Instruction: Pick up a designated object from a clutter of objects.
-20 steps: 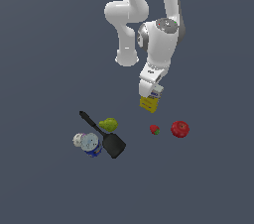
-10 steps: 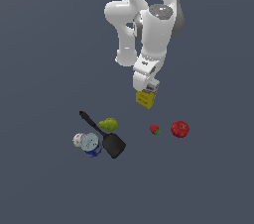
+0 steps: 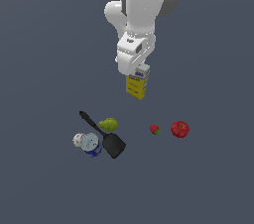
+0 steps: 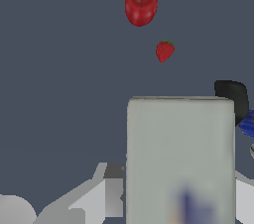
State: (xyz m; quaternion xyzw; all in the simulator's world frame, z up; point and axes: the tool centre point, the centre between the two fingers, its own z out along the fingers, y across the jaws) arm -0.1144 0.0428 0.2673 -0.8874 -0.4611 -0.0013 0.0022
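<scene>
Hanging carton [image 3: 137,85], plain grey floor [image 3: 44,44]

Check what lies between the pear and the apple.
In the exterior view, only the strawberry lies between pear and apple.

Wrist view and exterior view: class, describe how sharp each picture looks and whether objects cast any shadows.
Wrist view: the carton fills the near field, its blue print blurred, while the apple and strawberry look sharper. Exterior view: evenly lit and flat, no shadows visible under the spatula or pear; edges look coarse.
</scene>
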